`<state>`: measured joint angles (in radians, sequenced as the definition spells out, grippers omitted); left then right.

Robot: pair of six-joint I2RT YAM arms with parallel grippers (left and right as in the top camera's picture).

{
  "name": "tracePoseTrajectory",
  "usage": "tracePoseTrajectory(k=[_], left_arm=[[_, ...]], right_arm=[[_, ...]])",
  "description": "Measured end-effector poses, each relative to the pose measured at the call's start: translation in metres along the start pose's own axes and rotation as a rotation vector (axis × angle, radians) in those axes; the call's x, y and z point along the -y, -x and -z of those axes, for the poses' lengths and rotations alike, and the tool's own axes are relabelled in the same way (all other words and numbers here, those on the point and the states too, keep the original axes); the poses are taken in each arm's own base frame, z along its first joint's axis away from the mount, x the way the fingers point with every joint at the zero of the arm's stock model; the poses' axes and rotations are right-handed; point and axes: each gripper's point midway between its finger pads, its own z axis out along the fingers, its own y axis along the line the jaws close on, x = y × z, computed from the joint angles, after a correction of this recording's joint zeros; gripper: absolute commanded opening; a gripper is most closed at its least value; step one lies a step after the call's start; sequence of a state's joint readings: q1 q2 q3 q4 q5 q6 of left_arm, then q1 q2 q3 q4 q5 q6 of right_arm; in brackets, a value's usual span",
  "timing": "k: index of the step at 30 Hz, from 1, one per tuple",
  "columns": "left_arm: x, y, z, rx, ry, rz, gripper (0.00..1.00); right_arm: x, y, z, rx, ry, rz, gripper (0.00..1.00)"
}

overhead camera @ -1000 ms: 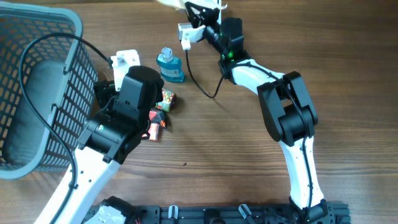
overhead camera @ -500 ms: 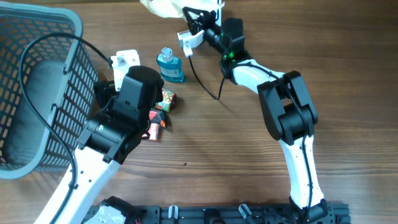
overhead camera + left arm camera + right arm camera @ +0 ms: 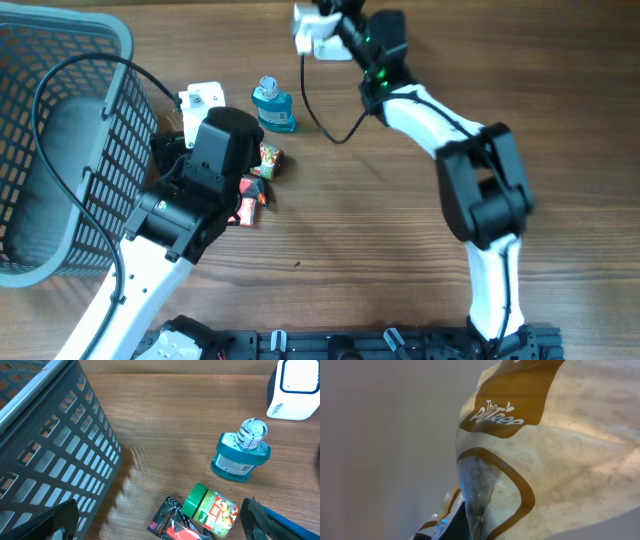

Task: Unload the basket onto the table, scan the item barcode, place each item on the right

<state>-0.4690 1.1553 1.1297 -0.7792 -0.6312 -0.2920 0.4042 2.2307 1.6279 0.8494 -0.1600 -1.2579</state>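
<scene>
- As the right wrist camera sees it, the cream-and-brown printed plastic packet (image 3: 545,460) fills most of the frame, pressed close to the lens against a plain pale background.
- A clear window edged in brown narrows towards the packet's lower end, which runs down to the dark finger parts at the bottom edge of that view.
- Right gripper (image 3: 322,22) has its fingers drawn together on that lower end, so the packet stands up and away from them; the exact contact line is too dark to make out.
- From overhead, this gripper sits at the far edge of the brown wooden table (image 3: 380,230), and the packet itself lies beyond the top of that frame.
- Left gripper (image 3: 159,505) has its fingers spread wide and holds nothing, hanging above a green-lidded printed snack pack (image 3: 210,507) and a black-and-red foil sachet (image 3: 175,522), which touch each other.
- Just beyond them stands a teal liquid bottle with a white cap (image 3: 241,455), upright.
- Farther back is a white plastic box-shaped device (image 3: 295,390).
- A grey plastic mesh basket (image 3: 45,435) lies to the left.
</scene>
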Motion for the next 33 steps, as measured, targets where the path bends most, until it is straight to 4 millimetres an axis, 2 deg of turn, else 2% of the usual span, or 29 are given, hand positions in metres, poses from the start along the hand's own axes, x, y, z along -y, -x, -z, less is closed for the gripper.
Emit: tracePoseTrajectory(k=[2, 3, 4, 7, 8, 11, 13, 15, 16, 18, 20, 27, 32, 33], left_arm=[[0.0, 0.0, 0.0, 0.0, 0.0, 0.0, 1.0], [0.0, 0.0, 0.0, 0.0, 0.0, 0.0, 1.0], [0.0, 0.0, 0.0, 0.0, 0.0, 0.0, 1.0], [0.0, 0.0, 0.0, 0.0, 0.0, 0.0, 1.0], [0.0, 0.0, 0.0, 0.0, 0.0, 0.0, 1.0], [0.0, -0.001, 0.0, -0.002, 0.0, -0.001, 1.0], [0.001, -0.001, 0.0, -0.005, -0.008, -0.001, 1.0], [0.006, -0.003, 0.0, -0.017, -0.036, -0.002, 1.0], [0.008, -0.005, 0.0, -0.025, -0.049, -0.004, 1.0], [0.016, -0.008, 0.001, -0.042, -0.095, -0.003, 1.0], [0.022, -0.01, 0.001, -0.053, -0.128, -0.003, 1.0], [0.038, -0.017, 0.004, -0.093, -0.222, -0.004, 1.0], [0.047, -0.02, 0.007, -0.113, -0.275, -0.004, 1.0], [0.048, -0.02, 0.007, -0.115, -0.28, -0.004, 1.0]], right_arm=[[0.047, 0.004, 0.003, -0.043, -0.085, -0.035, 0.04], [0.081, 0.006, 0.008, -0.076, -0.146, -0.056, 0.05], [0.12, 0.008, 0.017, -0.114, -0.22, -0.084, 0.05], [0.194, 0.003, 0.044, -0.252, -0.341, -0.195, 0.05], [0.213, -0.002, 0.056, -0.316, -0.371, -0.248, 0.04], [0.231, -0.028, 0.09, -0.525, -0.368, -0.398, 0.05], [0.226, -0.056, 0.124, -0.724, -0.337, -0.5, 0.04], [0.209, -0.082, 0.162, -0.91, -0.307, -0.59, 0.05], [0.184, -0.107, 0.207, -1.114, -0.266, -0.665, 0.05], [0.165, -0.127, 0.246, -1.281, -0.273, -0.731, 0.05], [0.138, -0.149, 0.304, -1.518, -0.274, -0.787, 0.05], [0.108, -0.218, 0.421, -1.847, -0.671, -0.983, 0.05], [0.085, -0.261, 0.501, -1.96, -0.96, -1.06, 0.05], [0.081, -0.267, 0.512, -1.969, -0.997, -1.072, 0.05]])
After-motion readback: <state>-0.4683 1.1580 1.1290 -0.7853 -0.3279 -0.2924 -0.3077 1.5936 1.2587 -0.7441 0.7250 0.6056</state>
